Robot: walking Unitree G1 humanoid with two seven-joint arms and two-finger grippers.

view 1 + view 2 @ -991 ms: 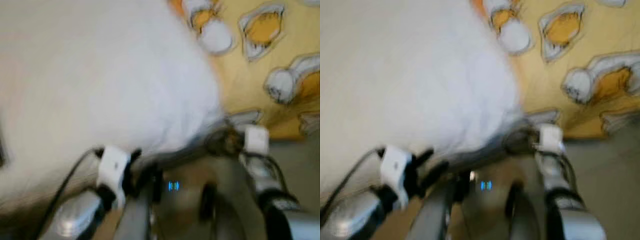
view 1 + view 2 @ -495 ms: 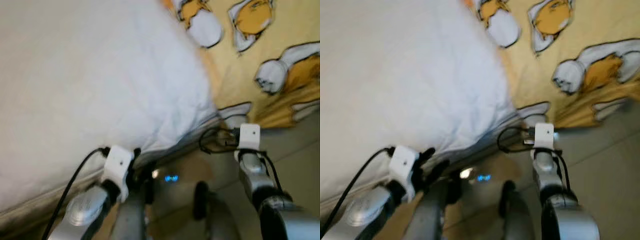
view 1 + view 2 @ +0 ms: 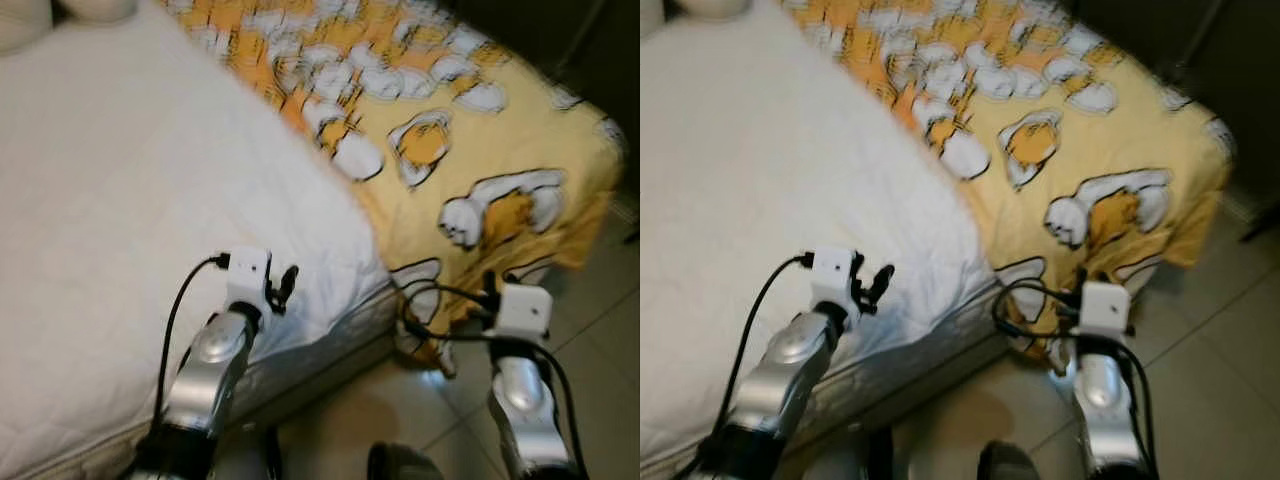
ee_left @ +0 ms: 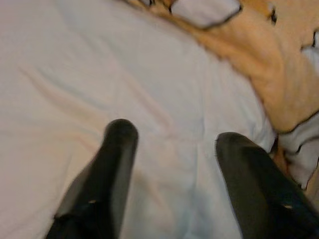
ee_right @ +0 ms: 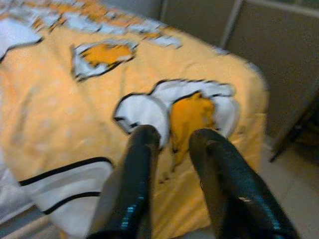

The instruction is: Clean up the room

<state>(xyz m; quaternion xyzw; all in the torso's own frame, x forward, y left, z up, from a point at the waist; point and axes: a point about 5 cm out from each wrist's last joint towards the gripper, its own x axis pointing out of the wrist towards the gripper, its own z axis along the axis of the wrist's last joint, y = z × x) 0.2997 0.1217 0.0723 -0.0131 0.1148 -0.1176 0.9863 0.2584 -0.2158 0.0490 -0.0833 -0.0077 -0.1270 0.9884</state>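
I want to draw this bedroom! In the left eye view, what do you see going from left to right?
White quilt → left gripper → yellow cartoon blanket → right gripper's wrist camera → tiled floor.

Both silver arms raised forward. Left gripper (image 4: pixel 172 144) fingers spread wide; right gripper (image 5: pixel 172 137) fingers apparently narrowly parted, blurred.
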